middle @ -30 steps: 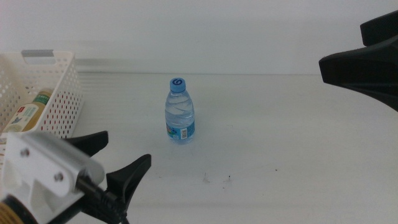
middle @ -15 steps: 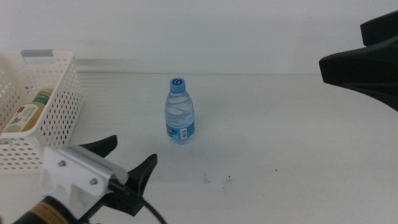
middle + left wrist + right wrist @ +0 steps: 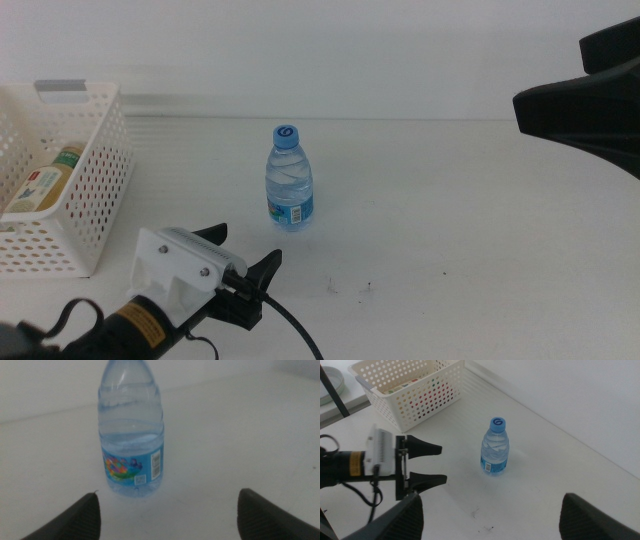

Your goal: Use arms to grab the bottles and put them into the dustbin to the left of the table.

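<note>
A clear water bottle (image 3: 289,190) with a blue cap stands upright on the white table (image 3: 450,220). My left gripper (image 3: 248,248) is open, a short way in front of it and slightly left, fingers pointing at it. In the left wrist view the bottle (image 3: 131,435) stands ahead of the open left gripper (image 3: 169,494), nearer one jaw and in line with the gap. The yellow tea bottle (image 3: 45,180) lies inside the dustbin (image 3: 95,170) at the left. My right gripper (image 3: 550,75) hangs open high at the right, far from the bottle (image 3: 495,452).
The dustbin (image 3: 420,395) stands at the table's left end, its near corner close to the left arm. A few dark specks (image 3: 348,288) lie on the table in front of the water bottle. The left arm's black cable trails toward the bottom edge.
The left gripper has swung right and forward, from beside the dustbin toward the water bottle. The bottle, the dustbin and the right gripper have not moved.
</note>
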Available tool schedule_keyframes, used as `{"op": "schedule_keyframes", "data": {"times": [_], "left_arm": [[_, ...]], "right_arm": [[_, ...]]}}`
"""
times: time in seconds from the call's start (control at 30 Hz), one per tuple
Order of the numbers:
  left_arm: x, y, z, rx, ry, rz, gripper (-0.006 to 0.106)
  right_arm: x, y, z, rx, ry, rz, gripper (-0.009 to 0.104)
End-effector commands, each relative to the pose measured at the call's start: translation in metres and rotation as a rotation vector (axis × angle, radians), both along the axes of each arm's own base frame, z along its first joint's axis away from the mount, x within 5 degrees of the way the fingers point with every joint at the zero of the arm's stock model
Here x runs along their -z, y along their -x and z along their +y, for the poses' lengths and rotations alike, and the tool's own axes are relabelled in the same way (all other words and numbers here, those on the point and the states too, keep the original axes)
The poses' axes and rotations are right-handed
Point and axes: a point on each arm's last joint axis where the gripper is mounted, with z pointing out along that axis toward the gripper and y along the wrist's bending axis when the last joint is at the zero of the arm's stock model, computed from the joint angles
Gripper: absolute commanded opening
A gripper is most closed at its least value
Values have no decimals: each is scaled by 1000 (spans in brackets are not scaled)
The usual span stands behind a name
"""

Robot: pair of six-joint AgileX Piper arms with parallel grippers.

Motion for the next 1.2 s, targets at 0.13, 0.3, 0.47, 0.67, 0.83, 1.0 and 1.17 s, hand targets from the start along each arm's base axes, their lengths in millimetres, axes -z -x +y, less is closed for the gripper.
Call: {"op": "schedule_keyframes", "data": {"times": [0.13,0.3,0.47,0.67,0.83,1.0,1.17], "left_arm": [[13,-20,3,76,26,35,94],[16,-22,5,49,8,33,94],[16,-24,8,20,10,33,94],[16,-25,8,8,10,30,94],[9,-37,6,-14,27,-11,94],[-1,-57,-1,-13,16,-62,94],[1,-79,-9,-11,30,-71,94]], "right_arm": [[-4,1,0,0,-8,-17,81],[-4,1,0,0,-8,-17,81],[-4,1,0,0,-8,-17,81],[-4,1,0,0,-8,-17,81],[-4,1,0,0,-8,-17,81],[-4,1,0,0,-8,-17,81],[-4,1,0,0,-8,-17,81]]}}
